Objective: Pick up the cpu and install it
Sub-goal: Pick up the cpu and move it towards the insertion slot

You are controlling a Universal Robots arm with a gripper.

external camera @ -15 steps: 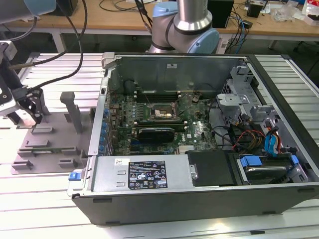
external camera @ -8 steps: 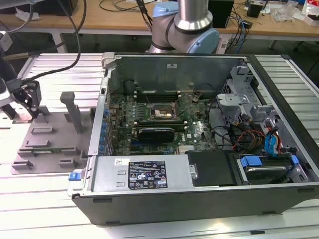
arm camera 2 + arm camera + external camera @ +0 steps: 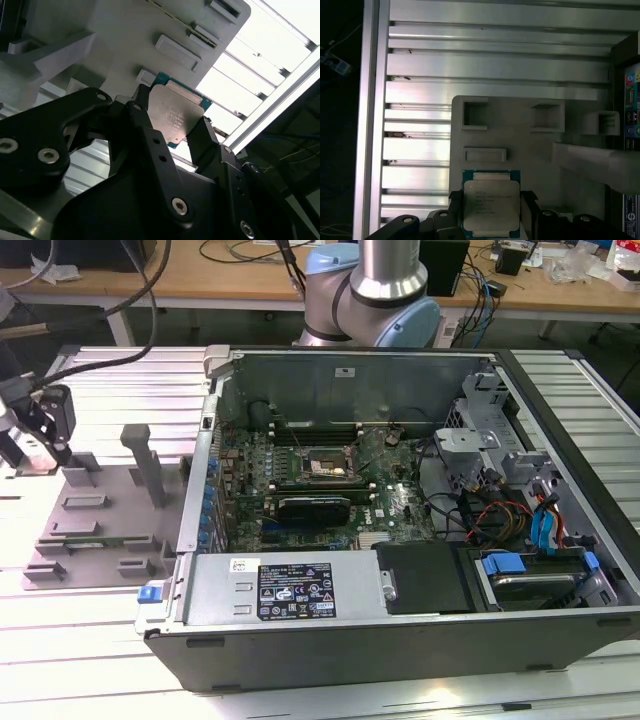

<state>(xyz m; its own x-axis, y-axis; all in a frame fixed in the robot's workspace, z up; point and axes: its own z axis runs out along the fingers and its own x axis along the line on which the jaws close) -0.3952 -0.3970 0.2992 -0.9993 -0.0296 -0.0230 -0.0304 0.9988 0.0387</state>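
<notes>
The gripper (image 3: 52,440) stood over the tray (image 3: 100,530) at the exterior view's left. It was well apart from the open case (image 3: 400,620) and its socket (image 3: 328,468), which lay toward that view's right. In both wrist views the cpu (image 3: 491,202) lay flat, metal top toward the cameras, directly between the fingers (image 3: 202,139); these bore on its two opposite edges with no gap visible, judged a closed grip, and the cpu was clear of the tray surface.
</notes>
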